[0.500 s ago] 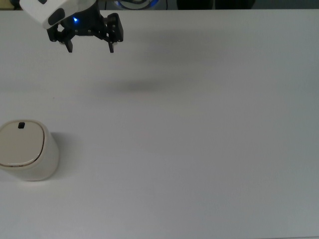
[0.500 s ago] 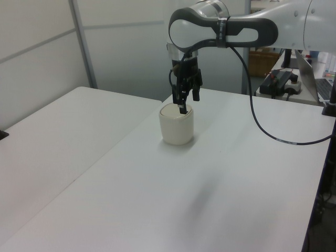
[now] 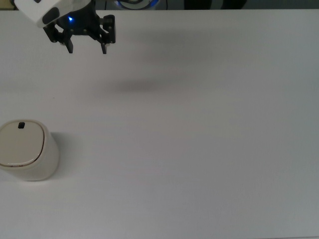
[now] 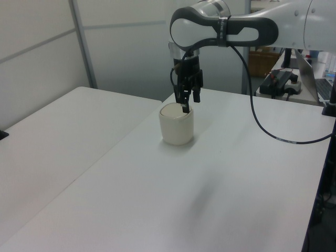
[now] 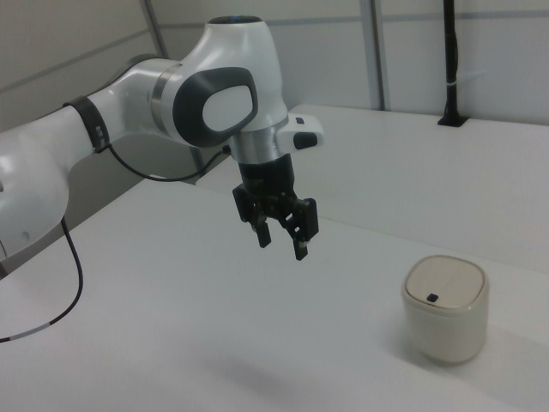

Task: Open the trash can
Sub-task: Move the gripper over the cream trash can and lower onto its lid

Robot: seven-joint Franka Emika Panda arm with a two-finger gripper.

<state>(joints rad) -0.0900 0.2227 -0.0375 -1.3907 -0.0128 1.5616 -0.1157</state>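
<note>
Nearest to you in the right view, the trash can (image 5: 445, 307) stands upright on the white table (image 5: 171, 343), toward the right view's lower right. It is a small cream-white bin with rounded corners. Its flat lid (image 5: 441, 281) lies closed, with a thin dark seam around the rim and a small black square button (image 5: 433, 299) near one edge. In the top view, the bin (image 3: 25, 149) sits at the top view's left edge, its button (image 3: 21, 125) on the side toward the top of the picture.

Farther back, your gripper (image 5: 281, 242) hangs in the air above the bare table, well apart from the bin and touching nothing. Its two black fingers (image 5: 301, 250) point downward and stand apart, holding nothing. In the top view the gripper (image 3: 86, 48) appears near the upper left. Behind it, the white arm (image 5: 129, 112) stretches away to the right view's left, with a thin black cable (image 5: 73, 283) drooping beneath it.
</note>
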